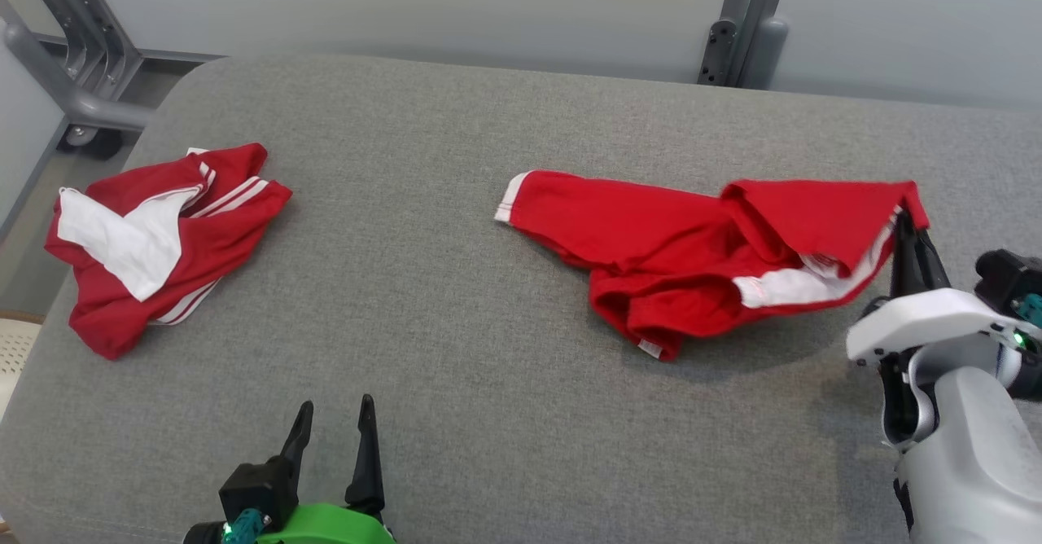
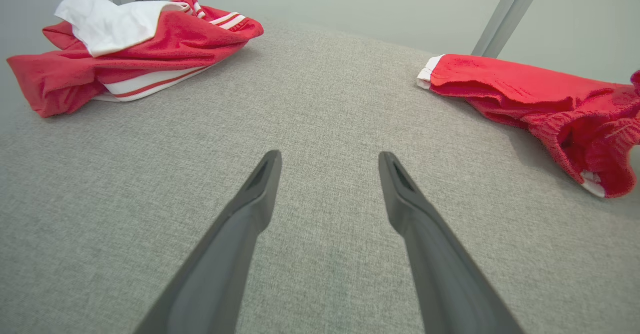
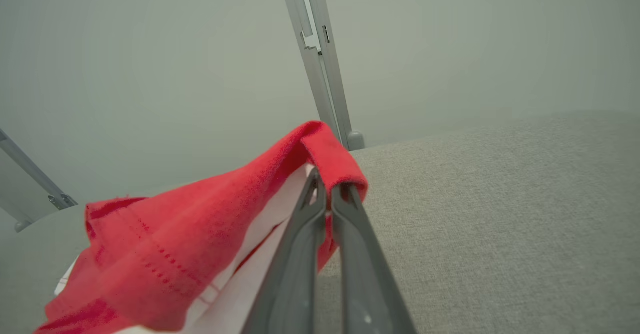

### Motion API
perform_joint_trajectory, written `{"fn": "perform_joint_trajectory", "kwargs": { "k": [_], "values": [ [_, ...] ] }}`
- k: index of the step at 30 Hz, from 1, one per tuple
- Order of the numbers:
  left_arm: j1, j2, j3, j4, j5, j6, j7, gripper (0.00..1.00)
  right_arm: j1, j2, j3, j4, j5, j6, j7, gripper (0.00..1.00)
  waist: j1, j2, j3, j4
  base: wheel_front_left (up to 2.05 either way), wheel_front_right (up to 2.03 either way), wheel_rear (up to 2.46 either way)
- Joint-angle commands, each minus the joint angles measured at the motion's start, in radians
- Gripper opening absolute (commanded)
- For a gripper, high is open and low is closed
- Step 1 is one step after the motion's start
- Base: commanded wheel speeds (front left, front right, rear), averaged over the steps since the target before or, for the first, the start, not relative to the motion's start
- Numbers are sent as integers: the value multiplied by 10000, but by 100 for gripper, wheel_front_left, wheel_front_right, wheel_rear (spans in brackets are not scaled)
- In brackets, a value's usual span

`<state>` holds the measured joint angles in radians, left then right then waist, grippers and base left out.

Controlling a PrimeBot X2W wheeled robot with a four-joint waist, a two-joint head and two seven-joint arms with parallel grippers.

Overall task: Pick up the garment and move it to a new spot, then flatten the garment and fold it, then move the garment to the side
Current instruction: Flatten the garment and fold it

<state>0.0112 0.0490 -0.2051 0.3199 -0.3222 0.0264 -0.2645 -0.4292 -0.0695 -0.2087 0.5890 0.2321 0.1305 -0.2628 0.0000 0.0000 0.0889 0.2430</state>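
R gripper (image 1: 906,220) pinched on red shirt (image 1: 667,239) corner; corner raised, rest on grey pad (image 1: 456,348), centre-right. L gripper (image 1: 335,404) wide, empty. Step: flatten/spread. Next, prob: lay corner down, let go.

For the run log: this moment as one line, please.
right gripper: shut on right garment, corner raised | left gripper: open, empty, above cushion | right garment: crumpled, mostly on cushion | left garment: bunched, untouched

You seem to be in a lab or test bay, not a home. A grey fabric-covered pad (image 1: 456,365) serves as the work surface. Bare metal frame posts (image 1: 745,31) with bolted brackets stand behind it, with a caster wheel (image 1: 91,140) under the left one and a plain pale wall (image 1: 423,6) beyond.
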Motion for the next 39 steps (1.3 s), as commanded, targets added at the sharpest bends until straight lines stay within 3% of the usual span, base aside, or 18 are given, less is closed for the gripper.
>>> {"fn": "perform_joint_trajectory", "kwargs": {
  "k": [1,5,8,14,27,32,39],
  "values": [
    [-230,26,-43,-22,19,-32,1,100,114,17,-445,238,-215,3,-30,100,0,0,252,-67,0,0,0],
    [-424,28,-67,-43,84,-60,1,100,286,93,-1245,360,-837,3,-30,100,0,0,366,-412,0,0,0],
    [-565,26,-137,-93,136,-105,1,100,432,134,-1262,-40,-1075,3,-30,100,0,0,388,-725,0,0,0],
    [-890,26,-571,-255,213,-349,1,100,1013,175,-133,-1034,-1144,3,-30,100,0,0,432,-1422,0,0,0],
    [-2650,32,-3531,24,120,-1256,2,100,1435,175,1206,-1998,-474,3,-30,100,0,0,1081,-2957,0,0,0],
    [-3320,38,-4482,135,275,-1414,2,100,1307,174,1341,-2002,-297,3,-30,100,0,0,1360,-3464,0,0,0],
    [-3986,46,-5335,864,-451,-1547,3,100,1046,176,1329,-2036,-174,3,-30,100,0,0,1878,-4186,0,0,0]
  ]
}}
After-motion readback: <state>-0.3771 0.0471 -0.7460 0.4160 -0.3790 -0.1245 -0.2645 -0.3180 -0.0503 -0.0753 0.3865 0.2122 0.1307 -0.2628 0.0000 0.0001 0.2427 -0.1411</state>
